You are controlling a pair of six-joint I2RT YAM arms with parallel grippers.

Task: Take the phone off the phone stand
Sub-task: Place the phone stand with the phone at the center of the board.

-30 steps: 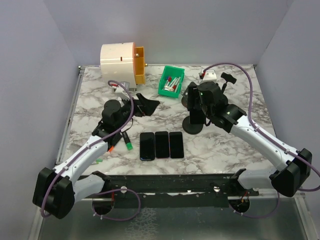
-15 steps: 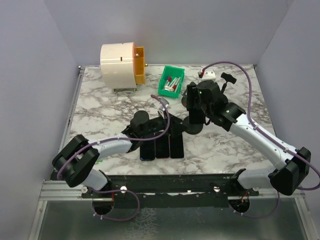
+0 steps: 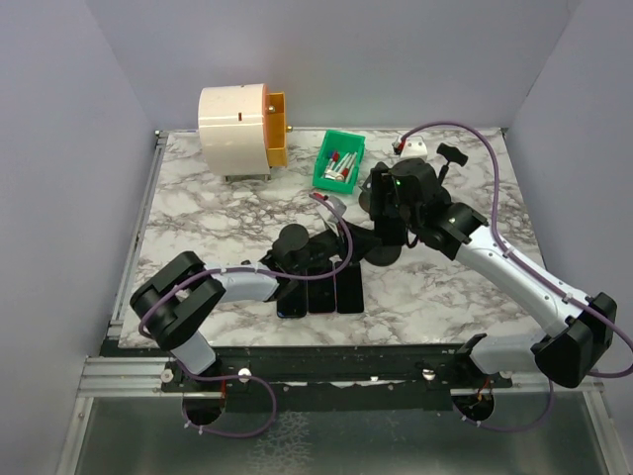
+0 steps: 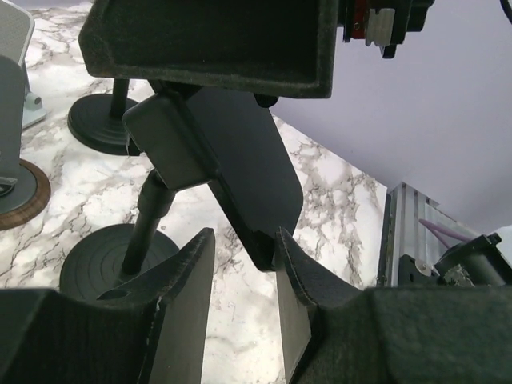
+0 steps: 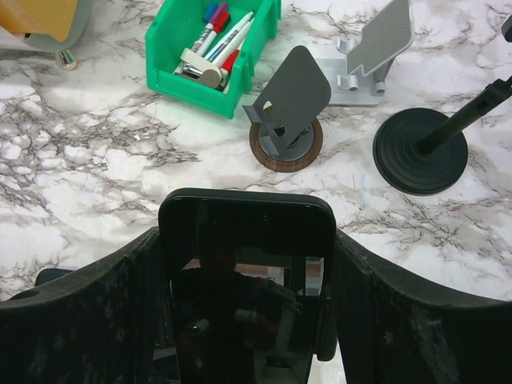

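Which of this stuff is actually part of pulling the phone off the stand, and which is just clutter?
In play: phone, phone stand, right hand gripping the phone, left hand around the stand.

Lying about: green marker bin, three flat phones, wood-base stand, silver stand, white-and-orange unit.

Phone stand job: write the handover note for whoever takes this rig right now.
The left pincer is part open and straddles the lower edge of the phone stand, with a gap on one side.
The right pincer is shut on the sides of the phone.
Done: both arms are at the stand.
Left: steady the stand, lift the phone clear, set it down.
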